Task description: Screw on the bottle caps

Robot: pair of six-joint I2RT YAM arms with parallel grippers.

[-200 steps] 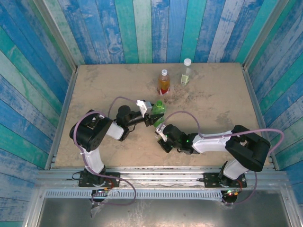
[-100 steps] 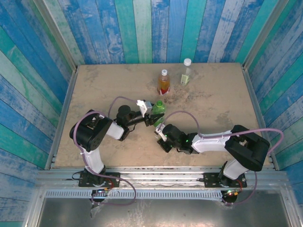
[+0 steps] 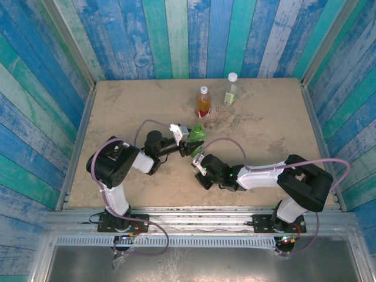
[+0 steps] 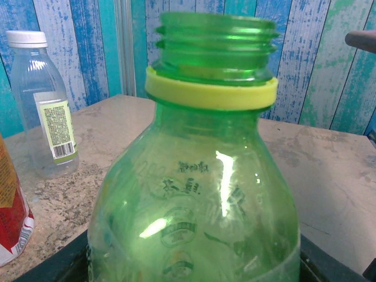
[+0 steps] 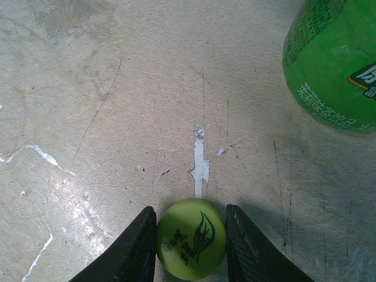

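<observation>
Green uncapped bottle [image 4: 194,194] in left jaws' pinch, yellow-green cap [image 5: 191,238] in right jaws' pinch.

1. The left arm [image 3: 111,164] and the right arm [image 3: 305,183] share one build: bulky black joint housings joined by smooth white links.
2. A thin lilac cable [image 3: 147,123] loops loosely along each arm.
3. Each arm ends in a flat black base plate [image 3: 120,223].
4. A small green light [image 3: 233,173] glows on the right arm.
5. The right arm's fingers [image 5: 134,251] are dark, flat and tapered.
</observation>
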